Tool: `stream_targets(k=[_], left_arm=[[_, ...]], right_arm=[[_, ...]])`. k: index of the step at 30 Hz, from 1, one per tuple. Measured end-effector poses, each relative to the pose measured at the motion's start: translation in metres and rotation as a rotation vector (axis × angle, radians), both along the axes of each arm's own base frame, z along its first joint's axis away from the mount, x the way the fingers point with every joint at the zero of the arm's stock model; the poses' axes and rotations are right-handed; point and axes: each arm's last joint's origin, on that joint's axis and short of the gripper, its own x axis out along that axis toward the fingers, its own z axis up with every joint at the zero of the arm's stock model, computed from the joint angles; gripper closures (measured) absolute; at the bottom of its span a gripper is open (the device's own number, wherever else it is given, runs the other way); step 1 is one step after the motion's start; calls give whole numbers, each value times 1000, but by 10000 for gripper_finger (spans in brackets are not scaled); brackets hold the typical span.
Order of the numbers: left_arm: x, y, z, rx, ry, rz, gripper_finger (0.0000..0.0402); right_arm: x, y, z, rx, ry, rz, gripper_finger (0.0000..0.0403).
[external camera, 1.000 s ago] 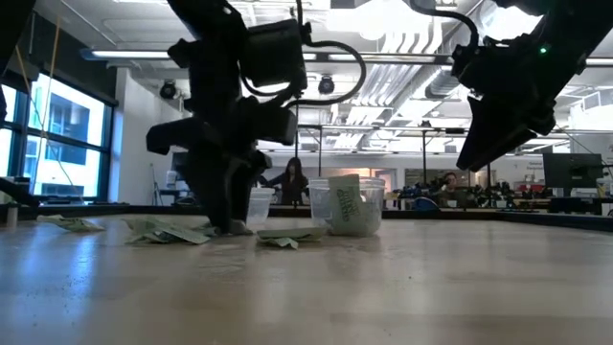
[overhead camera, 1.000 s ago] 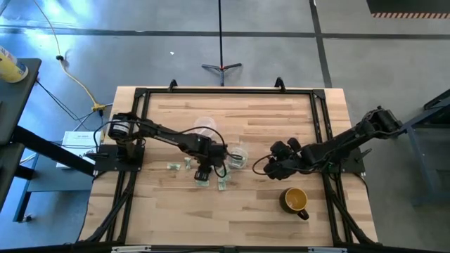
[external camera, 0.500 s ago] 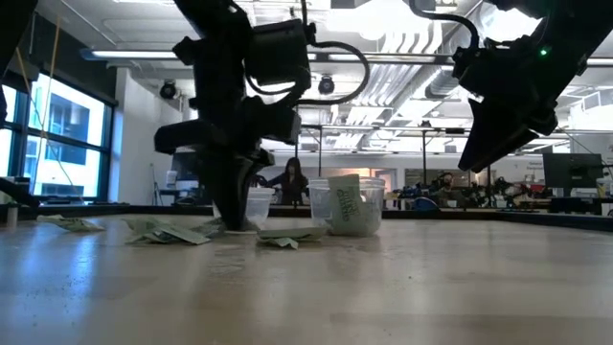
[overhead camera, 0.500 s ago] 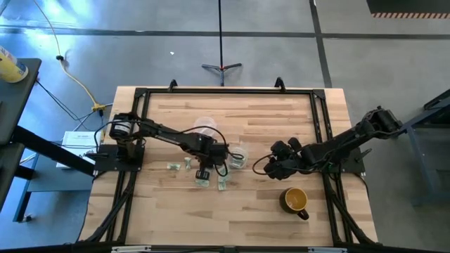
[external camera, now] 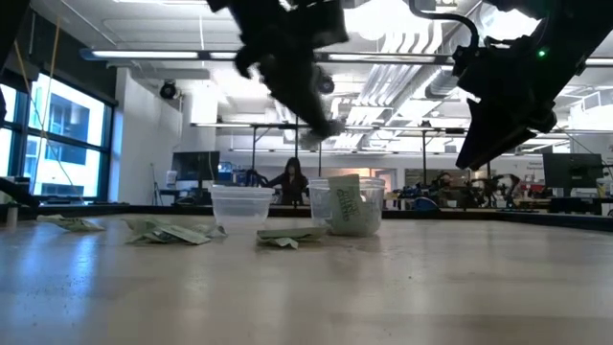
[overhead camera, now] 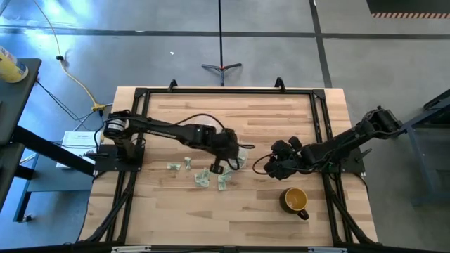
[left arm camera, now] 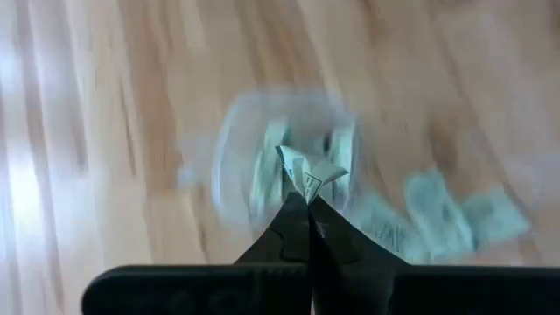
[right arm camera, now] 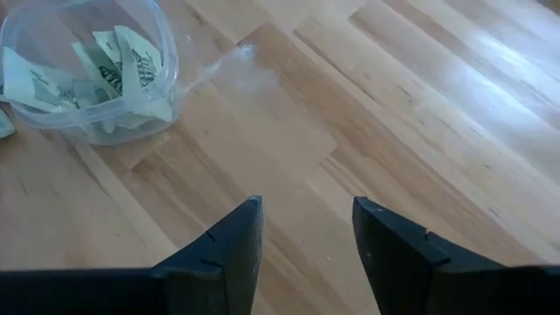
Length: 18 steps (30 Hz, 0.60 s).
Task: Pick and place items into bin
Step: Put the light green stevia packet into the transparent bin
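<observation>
My left gripper [left arm camera: 306, 199] is shut on a small pale green wrapper piece [left arm camera: 308, 171]. It hangs in the air above the bin [left arm camera: 289, 166], a clear plastic cup with several pieces in it. In the low view this gripper [external camera: 324, 129] is well above the bin [external camera: 354, 206]. More pieces [overhead camera: 202, 178] lie flat on the wood to the bin's left and near side. My right gripper [right arm camera: 306, 219] is open, empty and held above the table right of the bin [right arm camera: 87, 74]. My left gripper pinches the wrapper piece's upper end between its two fingertips. The fingers come from above, slanting down. The piece is lifted clear of the table and sticks out past the fingertips, over the bin.
A mustard-yellow mug [overhead camera: 295, 200] stands near the right front. A clear round container [external camera: 239, 206] sits left of the bin. Loose pieces [external camera: 168, 232] are scattered on the left half. A black frame [overhead camera: 225, 91] runs round the table.
My left gripper has taken hold of a wrapper piece on the table, risen with it and gone toward the table's right edge, over the bin. The piece is now lifted clear of the wood.
</observation>
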Motion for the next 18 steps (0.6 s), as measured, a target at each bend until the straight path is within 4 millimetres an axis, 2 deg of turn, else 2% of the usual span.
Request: stream_targets(k=[4, 9, 11, 16, 18], left_arm=[[12, 1, -19, -26, 3, -53, 369], [27, 3, -38, -49, -31, -78, 378], [29, 3, -49, -40, 1, -90, 377], [37, 2, -60, -32, 9, -103, 360], [32, 3, -67, -13, 75, -92, 360]], right_arm=[[0, 0, 0, 9, 2, -5, 233], [-1, 0, 0, 16, 3, -24, 233], [-2, 0, -1, 24, 8, -24, 233], [-2, 1, -1, 60, 11, -29, 233], [-2, 1, -1, 64, 10, -32, 233]])
